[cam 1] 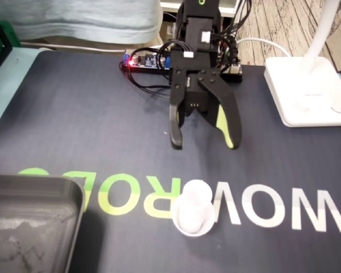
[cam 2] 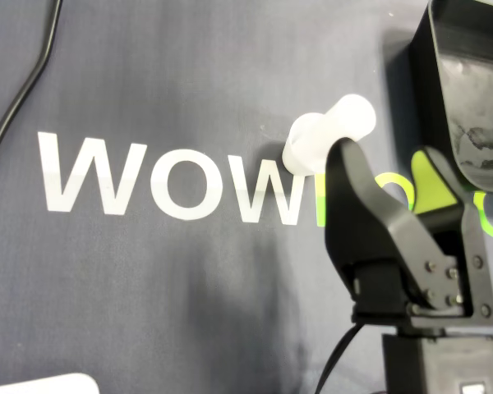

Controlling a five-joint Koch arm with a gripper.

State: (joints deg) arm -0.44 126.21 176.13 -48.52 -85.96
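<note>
Dark mat point(cam 1: 74, 114) printed with WOWROBO lettering point(cam 2: 59, 156). Mid-lettering, a small white cup point(cam 1: 193, 210): probably light, thin-walled, easily tipped. Beyond the lettering, gripper point(cam 1: 205, 142) spread wide, holding nothing. Best pinched gently across the upper body.

One of each — white cup point(cam 1: 193, 209); grey tray point(cam 1: 28, 224); white lamp base point(cam 1: 304, 91).

White cup point(cam 1: 193, 209); dark grey mat point(cam 1: 74, 125) lettered white and lime; black end effector point(cam 1: 205, 143) with a lime pad; grey tray point(cam 1: 28, 222); white lamp base point(cam 1: 304, 91).
</note>
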